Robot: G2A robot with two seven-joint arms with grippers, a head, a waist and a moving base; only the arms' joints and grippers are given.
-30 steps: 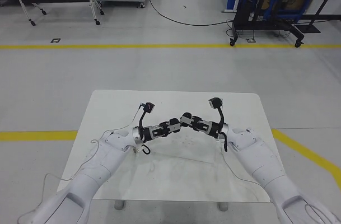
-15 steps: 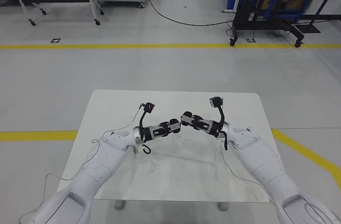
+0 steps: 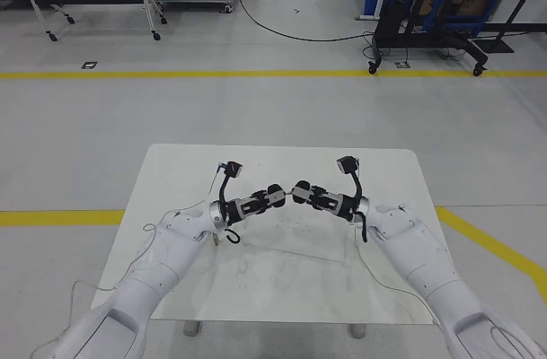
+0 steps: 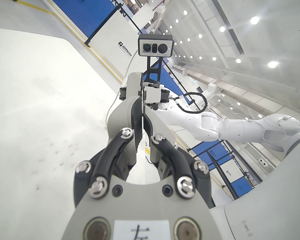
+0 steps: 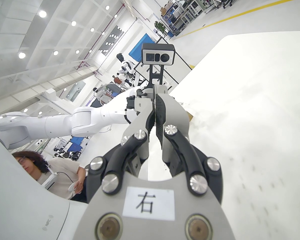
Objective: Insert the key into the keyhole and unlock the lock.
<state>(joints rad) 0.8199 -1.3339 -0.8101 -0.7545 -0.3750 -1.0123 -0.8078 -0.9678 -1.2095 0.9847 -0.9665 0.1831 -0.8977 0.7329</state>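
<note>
— Where are the key and lock being held?
— It cannot be told: they are too small to be made out where the left gripper (image 3: 278, 193) and right gripper (image 3: 297, 191) are being held tip to tip above the worktop's (image 3: 372, 269) middle.
— And the fingers (image 4: 136, 112)?
— Both pairs are being pressed narrowly together, with the arms being angled inward.

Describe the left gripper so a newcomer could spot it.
Over the middle of the white table, two white arms meet tip to tip. The left gripper, shut, ends the arm on the robot's left; the right gripper facing it ends the opposite arm.
</note>
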